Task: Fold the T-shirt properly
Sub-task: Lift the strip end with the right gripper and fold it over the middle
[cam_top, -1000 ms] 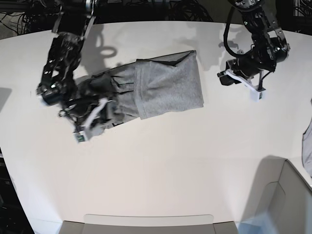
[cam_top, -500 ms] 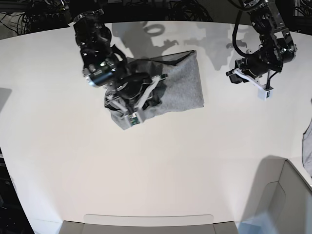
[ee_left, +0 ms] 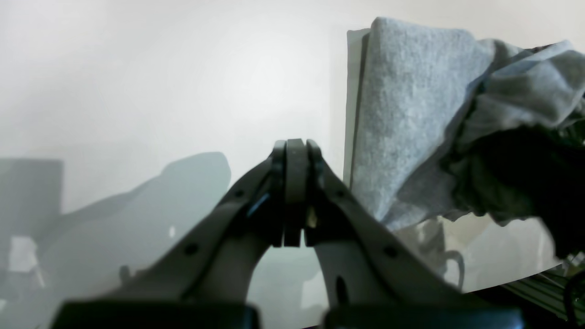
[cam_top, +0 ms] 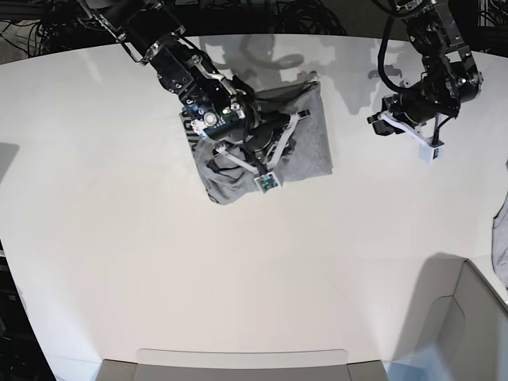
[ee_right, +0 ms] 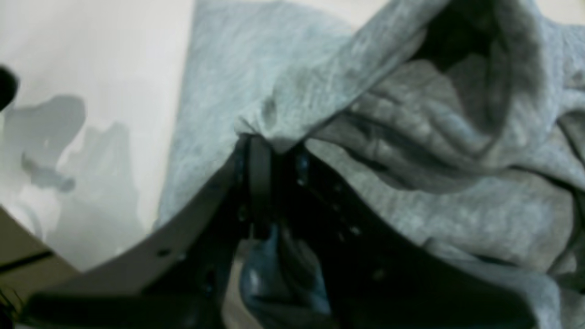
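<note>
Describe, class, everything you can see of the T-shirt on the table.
The T-shirt is plain heather-grey knit cotton, lying partly folded on the white table. Its right half lies flat with a straight edge; its left half is bunched and wrinkled. The right gripper pinches a raised fold of it. The left gripper hangs clear.

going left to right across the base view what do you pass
bare white table → right gripper, over the grey T-shirt → bare strip of table → left gripper, shut and clear of the cloth → grey bin corner at the lower right
</note>
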Controlling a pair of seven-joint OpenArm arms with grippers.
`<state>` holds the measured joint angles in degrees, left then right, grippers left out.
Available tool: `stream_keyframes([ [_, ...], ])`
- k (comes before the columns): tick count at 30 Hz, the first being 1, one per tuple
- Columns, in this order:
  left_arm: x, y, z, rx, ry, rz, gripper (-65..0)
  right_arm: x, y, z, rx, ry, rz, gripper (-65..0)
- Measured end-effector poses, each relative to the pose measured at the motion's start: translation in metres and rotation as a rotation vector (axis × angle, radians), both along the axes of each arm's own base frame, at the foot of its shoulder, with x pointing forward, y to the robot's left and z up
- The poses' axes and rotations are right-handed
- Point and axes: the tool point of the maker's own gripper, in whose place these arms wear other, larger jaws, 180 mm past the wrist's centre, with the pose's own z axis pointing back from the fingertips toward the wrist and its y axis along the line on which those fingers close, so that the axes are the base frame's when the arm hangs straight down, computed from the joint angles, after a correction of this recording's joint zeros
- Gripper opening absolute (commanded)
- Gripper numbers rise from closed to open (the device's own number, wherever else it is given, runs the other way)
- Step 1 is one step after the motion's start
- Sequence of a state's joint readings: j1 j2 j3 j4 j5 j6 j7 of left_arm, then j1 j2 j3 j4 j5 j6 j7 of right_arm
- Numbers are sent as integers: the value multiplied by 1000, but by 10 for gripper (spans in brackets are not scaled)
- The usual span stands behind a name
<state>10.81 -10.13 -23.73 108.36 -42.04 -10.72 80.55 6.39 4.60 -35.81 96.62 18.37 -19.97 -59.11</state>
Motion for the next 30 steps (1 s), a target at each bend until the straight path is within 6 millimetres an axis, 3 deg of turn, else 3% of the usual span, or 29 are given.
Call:
stream_keyframes([
  [4,0,0,0,1,0,0,-650,-21,21,5,7,-18,97,-400],
  [9,0,-1,0,-1,1,-3,-650,-44,56,25,75,-82,225,-391],
  [16,0,-2,0,-3,1,-3,-650,-44,54,54,125,-156,235,-391],
  [21,0,-2,-1,-3,1,-5,-650,-30,32,82,162,-230,187,-402],
  [24,0,-3,-1,-4,2,-5,-650,-6,-4,79,132,-240,63,-487],
  [28,0,-3,-1,-6,3,-6,-650,11,-59,68,86,-220,-106,-629],
  [30,0,-4,-1,-8,3,-6,-650,12,-70,65,89,-206,-148,-650],
])
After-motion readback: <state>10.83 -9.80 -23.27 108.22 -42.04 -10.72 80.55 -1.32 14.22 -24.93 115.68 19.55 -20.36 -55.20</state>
